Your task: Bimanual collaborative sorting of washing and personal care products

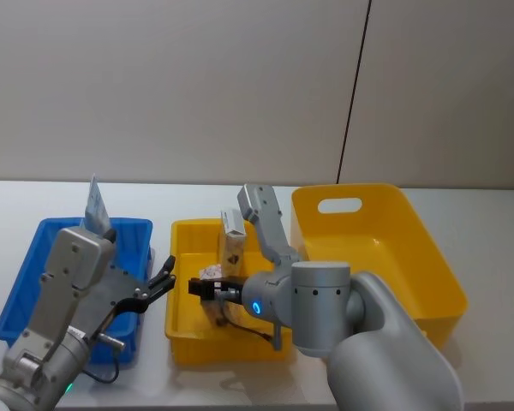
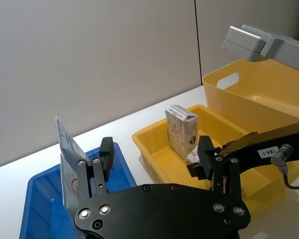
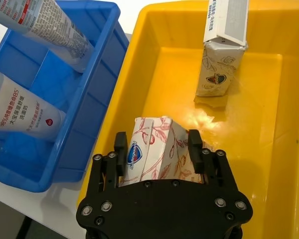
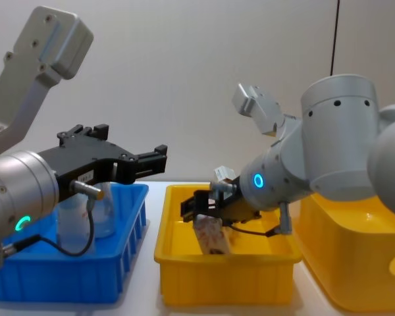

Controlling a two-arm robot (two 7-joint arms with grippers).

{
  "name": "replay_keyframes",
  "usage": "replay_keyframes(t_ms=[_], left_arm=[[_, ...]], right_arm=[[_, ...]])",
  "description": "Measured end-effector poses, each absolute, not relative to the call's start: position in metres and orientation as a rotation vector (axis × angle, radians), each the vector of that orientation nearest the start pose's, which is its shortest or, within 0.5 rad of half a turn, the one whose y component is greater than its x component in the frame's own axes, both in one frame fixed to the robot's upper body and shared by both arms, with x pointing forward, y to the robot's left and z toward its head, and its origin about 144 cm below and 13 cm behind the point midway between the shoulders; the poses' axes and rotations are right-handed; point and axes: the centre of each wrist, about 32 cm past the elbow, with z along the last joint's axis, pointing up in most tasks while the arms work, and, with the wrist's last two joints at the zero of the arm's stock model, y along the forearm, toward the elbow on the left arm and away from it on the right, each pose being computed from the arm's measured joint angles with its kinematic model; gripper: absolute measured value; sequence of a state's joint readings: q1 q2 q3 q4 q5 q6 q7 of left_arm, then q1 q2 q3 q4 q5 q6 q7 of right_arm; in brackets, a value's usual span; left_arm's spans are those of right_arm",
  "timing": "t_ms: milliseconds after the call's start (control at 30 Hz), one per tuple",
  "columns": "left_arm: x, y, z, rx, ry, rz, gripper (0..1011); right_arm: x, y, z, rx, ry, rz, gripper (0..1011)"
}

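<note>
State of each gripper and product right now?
Left gripper: open, empty, near the blue bin.
Right gripper: closing on a carton inside the small yellow bin.
Second carton: upright, same bin.
Tubes: two, leaning in the blue bin.

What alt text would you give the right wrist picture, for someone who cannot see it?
The right gripper is closing on a white carton with red and blue print, inside a yellow bin. A second carton stands in the same bin, and the blue bin beside it holds a pale tube and a second tube.
</note>
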State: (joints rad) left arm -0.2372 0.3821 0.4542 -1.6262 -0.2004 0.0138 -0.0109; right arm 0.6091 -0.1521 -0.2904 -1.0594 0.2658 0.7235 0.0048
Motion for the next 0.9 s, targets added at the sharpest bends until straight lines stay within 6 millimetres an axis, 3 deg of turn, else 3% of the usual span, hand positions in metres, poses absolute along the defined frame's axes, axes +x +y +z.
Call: replay_keyframes(t_ms=[467,900], left_arm=[[0.492,0.198,1.204,0.061,-0.268,1.124,1001],[0.492,0.198,1.204,0.061,-0.268,1.124,1001]], right_arm=[[0.602,-0.081,1.234,-0.428,0.59,-1.123,368],[0.595,-0.088,1.237,-0.408,0.541,-1.172,316]])
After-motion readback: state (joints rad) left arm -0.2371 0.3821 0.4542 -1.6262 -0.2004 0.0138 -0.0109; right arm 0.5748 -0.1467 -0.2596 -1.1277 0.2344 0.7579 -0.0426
